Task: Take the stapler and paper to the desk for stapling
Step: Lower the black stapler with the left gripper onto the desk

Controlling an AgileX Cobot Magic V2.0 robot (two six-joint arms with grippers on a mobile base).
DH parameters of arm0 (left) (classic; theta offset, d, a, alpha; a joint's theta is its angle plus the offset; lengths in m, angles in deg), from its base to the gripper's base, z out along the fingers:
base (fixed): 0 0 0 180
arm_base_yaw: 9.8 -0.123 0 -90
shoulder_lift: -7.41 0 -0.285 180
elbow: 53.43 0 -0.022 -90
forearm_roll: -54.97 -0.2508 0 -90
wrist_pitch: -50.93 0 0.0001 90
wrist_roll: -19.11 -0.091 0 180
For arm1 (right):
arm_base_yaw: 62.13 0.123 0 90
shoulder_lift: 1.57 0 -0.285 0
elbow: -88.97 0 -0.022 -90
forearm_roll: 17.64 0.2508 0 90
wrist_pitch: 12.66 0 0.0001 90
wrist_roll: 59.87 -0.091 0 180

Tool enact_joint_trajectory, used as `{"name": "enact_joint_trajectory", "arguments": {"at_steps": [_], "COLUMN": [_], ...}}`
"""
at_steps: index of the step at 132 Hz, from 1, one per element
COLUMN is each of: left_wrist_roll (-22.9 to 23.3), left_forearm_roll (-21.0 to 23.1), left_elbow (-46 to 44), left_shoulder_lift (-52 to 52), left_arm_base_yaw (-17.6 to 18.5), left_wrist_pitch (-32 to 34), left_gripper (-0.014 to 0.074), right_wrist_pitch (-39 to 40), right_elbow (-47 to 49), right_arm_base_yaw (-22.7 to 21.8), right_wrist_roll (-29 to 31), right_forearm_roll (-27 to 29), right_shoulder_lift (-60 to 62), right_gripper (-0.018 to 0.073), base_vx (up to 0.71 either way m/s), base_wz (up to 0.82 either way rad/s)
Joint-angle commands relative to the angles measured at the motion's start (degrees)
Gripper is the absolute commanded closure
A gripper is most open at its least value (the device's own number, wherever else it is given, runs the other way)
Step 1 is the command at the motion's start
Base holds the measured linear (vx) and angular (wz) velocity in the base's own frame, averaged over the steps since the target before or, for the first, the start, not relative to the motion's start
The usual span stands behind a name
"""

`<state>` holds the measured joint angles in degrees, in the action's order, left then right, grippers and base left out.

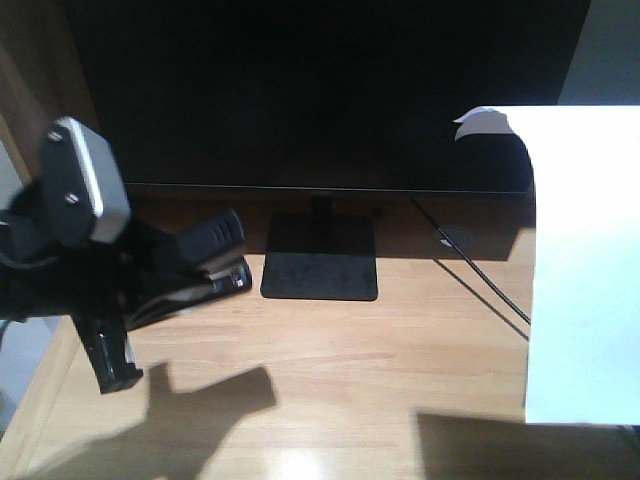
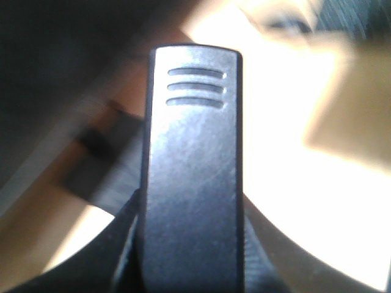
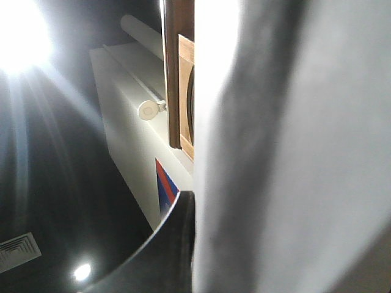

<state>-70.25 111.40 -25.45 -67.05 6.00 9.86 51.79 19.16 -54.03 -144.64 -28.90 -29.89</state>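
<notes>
Stapler (image 1: 216, 238) nose toward monitor stand (image 1: 320, 265)

dark monitor (image 1: 320, 90) on its stand (image 1: 320, 262), probably a cable (image 1: 500, 304) beside.

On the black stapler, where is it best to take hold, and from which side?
Grip the stapler by its rear half, near the hinge, from the left, as the left gripper does. Its mouth gapes toward the monitor stand, so the front stays free for the paper.
</notes>
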Motion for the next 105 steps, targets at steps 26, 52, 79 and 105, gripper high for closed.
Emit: {"name": "enact_joint_trajectory", "arguments": {"at_steps": [26,52,79,105], "left_wrist_roll": [-29.9,-33.6,-33.6,-33.6], "left_forearm_roll": [16.3,20.8,21.1,21.1], "left_elbow": [-1.9,-2.6,-5.8,-10.2], "left_shoulder_lift": [-10.4,-17.6,-26.2,-34.5], "left_arm_base_yaw": [-1.0,-1.0,0.9,3.4], "left_wrist_pitch": [-10.1,-14.5,-15.7,-16.5], "left_gripper": [0.0603,0.0603,0.0603,0.0603], "right_wrist_pitch": [2.4,2.4,2.3,2.3], "right_elbow": [1.4,1.4,1.4,1.4], "right_arm_base_yaw": [-0.3,-0.3,-0.3,-0.3], "right_wrist_roll": [0.2,0.2,0.2,0.2], "right_forearm_roll": [0.1,0.1,0.1,0.1], "right_shoulder_lift": [-0.5,-0.5,-0.5,-0.5], "right_gripper": [0.0565,0.0565,0.0565,0.0565], "base_vx": [0.00,0.00,0.00,0.00], "base_wz": [0.00,0.00,0.00,0.00]}}
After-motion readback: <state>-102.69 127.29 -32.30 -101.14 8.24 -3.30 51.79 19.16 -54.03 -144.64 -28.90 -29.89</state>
